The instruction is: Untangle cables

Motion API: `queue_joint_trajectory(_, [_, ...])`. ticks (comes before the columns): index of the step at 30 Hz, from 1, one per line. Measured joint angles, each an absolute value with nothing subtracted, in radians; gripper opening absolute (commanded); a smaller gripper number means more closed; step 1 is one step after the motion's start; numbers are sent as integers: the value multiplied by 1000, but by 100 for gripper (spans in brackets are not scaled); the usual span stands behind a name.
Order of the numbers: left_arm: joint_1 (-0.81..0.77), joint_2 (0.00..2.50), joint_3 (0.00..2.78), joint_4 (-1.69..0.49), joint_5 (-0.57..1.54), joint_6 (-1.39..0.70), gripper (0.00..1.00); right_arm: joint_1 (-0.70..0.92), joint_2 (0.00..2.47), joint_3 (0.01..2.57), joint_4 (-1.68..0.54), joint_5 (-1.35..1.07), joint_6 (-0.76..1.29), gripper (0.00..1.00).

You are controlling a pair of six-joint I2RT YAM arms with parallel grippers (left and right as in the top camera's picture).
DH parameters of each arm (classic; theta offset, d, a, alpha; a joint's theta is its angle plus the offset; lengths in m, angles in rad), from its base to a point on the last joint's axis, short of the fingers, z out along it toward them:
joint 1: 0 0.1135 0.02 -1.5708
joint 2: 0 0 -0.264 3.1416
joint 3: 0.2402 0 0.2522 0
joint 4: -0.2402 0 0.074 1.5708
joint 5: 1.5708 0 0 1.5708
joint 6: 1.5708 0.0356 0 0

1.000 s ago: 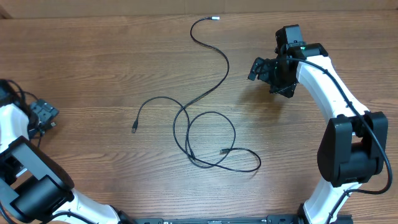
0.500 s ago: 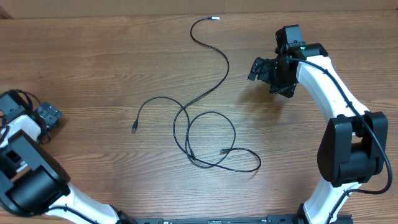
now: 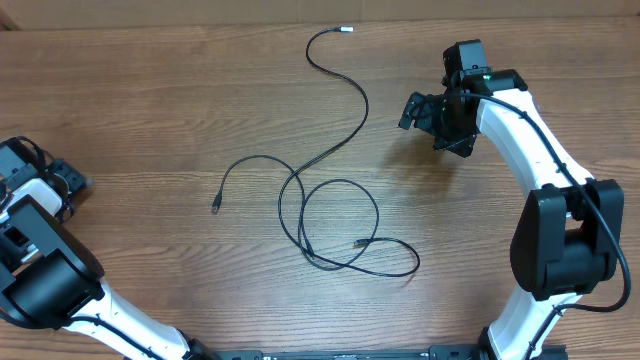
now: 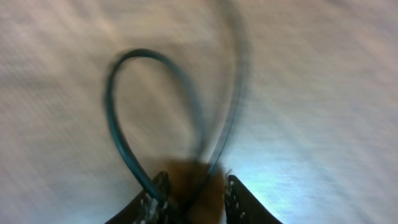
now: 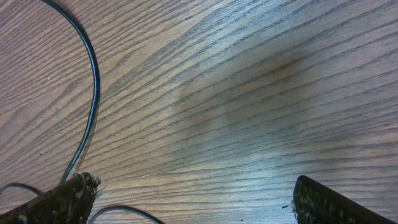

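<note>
The cables (image 3: 330,215) lie as thin black cords in loose crossing loops at the table's middle. One silvery tip (image 3: 347,30) is at the far edge, and a plug end (image 3: 215,208) points left. My right gripper (image 3: 428,112) hovers open to the right of them, nothing between its fingers; its wrist view shows a cable (image 5: 93,81) curving past the left fingertip (image 5: 78,193). My left gripper (image 3: 72,180) is at the far left edge, with another cable at its fingers. Its wrist view is blurred: the narrowed jaws of my left gripper (image 4: 196,190), and a dark cord loop (image 4: 115,124) running down beside one finger.
The wooden table (image 3: 150,90) spreads around the cables. The left arm's own thicker black wires (image 3: 30,155) bunch beside its wrist. The right arm's white links (image 3: 530,150) stand along the right side.
The left arm has shifted at the table's left edge and its jaws have narrowed from wide open. The right arm and the cables have not moved.
</note>
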State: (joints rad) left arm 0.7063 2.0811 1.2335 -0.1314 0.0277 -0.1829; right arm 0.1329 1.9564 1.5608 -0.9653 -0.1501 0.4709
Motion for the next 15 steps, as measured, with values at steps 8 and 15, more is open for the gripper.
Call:
queue_joint_trajectory(8, [580, 2093, 1234, -99, 279, -182, 36, 133, 1956, 1561, -965, -150, 471, 100])
queue_joint_trajectory(15, [393, 2103, 1229, -62, 373, -179, 41, 133, 1956, 1561, -965, -150, 471, 100])
